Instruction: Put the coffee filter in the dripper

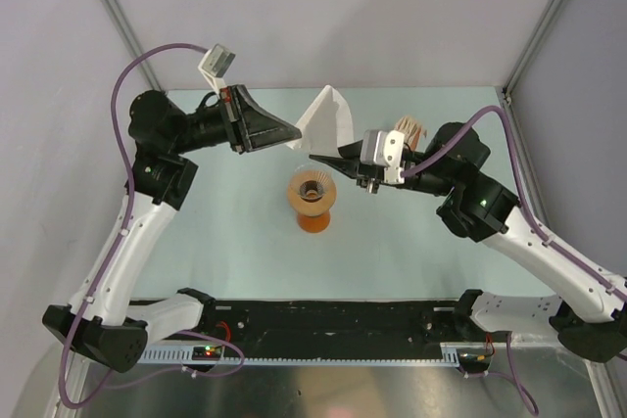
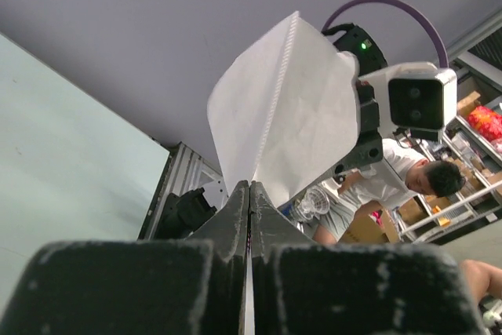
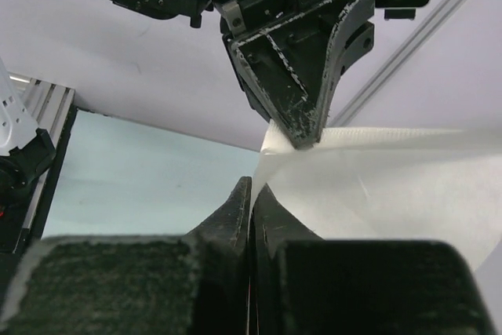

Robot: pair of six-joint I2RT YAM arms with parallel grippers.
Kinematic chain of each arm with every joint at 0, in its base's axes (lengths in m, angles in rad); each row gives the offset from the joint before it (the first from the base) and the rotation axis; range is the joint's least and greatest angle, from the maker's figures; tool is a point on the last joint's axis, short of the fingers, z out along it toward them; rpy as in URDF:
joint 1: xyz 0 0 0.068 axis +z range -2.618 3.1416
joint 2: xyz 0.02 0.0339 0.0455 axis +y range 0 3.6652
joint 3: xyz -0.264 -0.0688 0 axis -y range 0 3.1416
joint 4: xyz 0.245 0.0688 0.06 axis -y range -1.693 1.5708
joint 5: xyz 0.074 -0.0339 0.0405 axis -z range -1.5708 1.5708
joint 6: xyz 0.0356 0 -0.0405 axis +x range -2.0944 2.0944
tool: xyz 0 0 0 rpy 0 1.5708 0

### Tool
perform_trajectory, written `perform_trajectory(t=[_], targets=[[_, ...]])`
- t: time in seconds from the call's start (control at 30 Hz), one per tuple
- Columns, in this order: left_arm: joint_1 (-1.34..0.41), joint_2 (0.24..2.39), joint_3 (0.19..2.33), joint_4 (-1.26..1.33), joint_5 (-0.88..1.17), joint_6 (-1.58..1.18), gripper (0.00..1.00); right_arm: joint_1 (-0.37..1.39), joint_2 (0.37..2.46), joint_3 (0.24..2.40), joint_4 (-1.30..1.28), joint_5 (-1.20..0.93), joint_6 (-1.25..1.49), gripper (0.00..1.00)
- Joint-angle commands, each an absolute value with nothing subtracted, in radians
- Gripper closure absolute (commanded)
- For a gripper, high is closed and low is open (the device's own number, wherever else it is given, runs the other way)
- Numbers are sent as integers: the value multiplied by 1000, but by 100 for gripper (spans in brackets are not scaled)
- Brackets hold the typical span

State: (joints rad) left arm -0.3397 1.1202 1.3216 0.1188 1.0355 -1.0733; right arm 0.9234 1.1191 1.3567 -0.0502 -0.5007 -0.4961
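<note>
One pale green desk [image 1: 225, 242] fills the overhead view, with the left arm [image 1: 147, 212] and right arm [image 1: 529, 232] reaching in from its near corners and meeting above its middle. Between them hangs the coffee filter [image 1: 328, 119], a thin white sheet of paper held up in the air, well clear of the desk and a little behind the dripper as seen from above. The left end effector [image 1: 294, 134] has its fingers pressed together on one corner of the paper. In its own wrist view the coffee filter [image 2: 282, 115] fans upward out of the closed tips of the left end effector [image 2: 249, 187], with a crimped seam running along it. The right end effector [image 1: 315, 157] is likewise pressed together, and in the right wrist view the lower edge of the coffee filter [image 3: 376, 186] runs into the tips of the right end effector [image 3: 251, 186]. There the left end effector [image 3: 302, 140] nips the paper's upper corner just above. On the desk below stands an orange vessel [image 1: 313, 220], and seated on top of it is the dripper [image 1: 312, 188], a small tan ring with a dark centre hole, upright and with no paper in it. A ribbed stack of filters [image 1: 407, 131] peeks out behind the right wrist.
</note>
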Motion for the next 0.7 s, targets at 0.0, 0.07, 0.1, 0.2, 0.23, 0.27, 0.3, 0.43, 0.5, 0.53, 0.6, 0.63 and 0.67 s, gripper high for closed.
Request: perform_trajectory(t=[0.0, 0.07, 0.1, 0.2, 0.23, 0.27, 0.3, 0.43, 0.5, 0.53, 0.6, 0.63, 0.67], targets=[[-329, 1083, 1320, 159, 1103, -1023, 100, 890, 1091, 1404, -99, -482, -488, 99], [-328, 1071, 1305, 152, 1118, -992, 90, 876, 1088, 1420, -124, -495, -473, 100], [-329, 1067, 1300, 145, 1122, -974, 79, 871, 1087, 1427, -132, -501, -467, 100], [-329, 1055, 1304, 58, 1111, -887, 46, 866, 1087, 1442, -149, -521, -441, 100], [-329, 1050, 1326, -20, 1090, -809, 33, 866, 1087, 1446, -151, -525, -430, 100], [-328, 1048, 1346, -105, 1070, -742, 24, 866, 1086, 1449, -153, -526, -414, 100], [-325, 1041, 1366, -162, 1053, -669, 17, 867, 1085, 1451, -154, -523, -399, 100], [-303, 996, 1433, -399, 912, -398, 3, 867, 1078, 1452, -168, -503, -327, 100], [-320, 976, 1474, -519, 803, -225, 1, 866, 1076, 1449, -177, -499, -302, 100], [-330, 975, 1501, -583, 757, -145, 1, 866, 1075, 1449, -186, -502, -295, 100], [-362, 988, 1550, -687, 688, 35, 1, 867, 1075, 1448, -202, -512, -287, 100], [-379, 999, 1574, -742, 662, 100, 0, 869, 1076, 1450, -209, -517, -285, 100], [-410, 1008, 1604, -781, 631, 170, 0, 873, 1076, 1450, -220, -519, -285, 100]])
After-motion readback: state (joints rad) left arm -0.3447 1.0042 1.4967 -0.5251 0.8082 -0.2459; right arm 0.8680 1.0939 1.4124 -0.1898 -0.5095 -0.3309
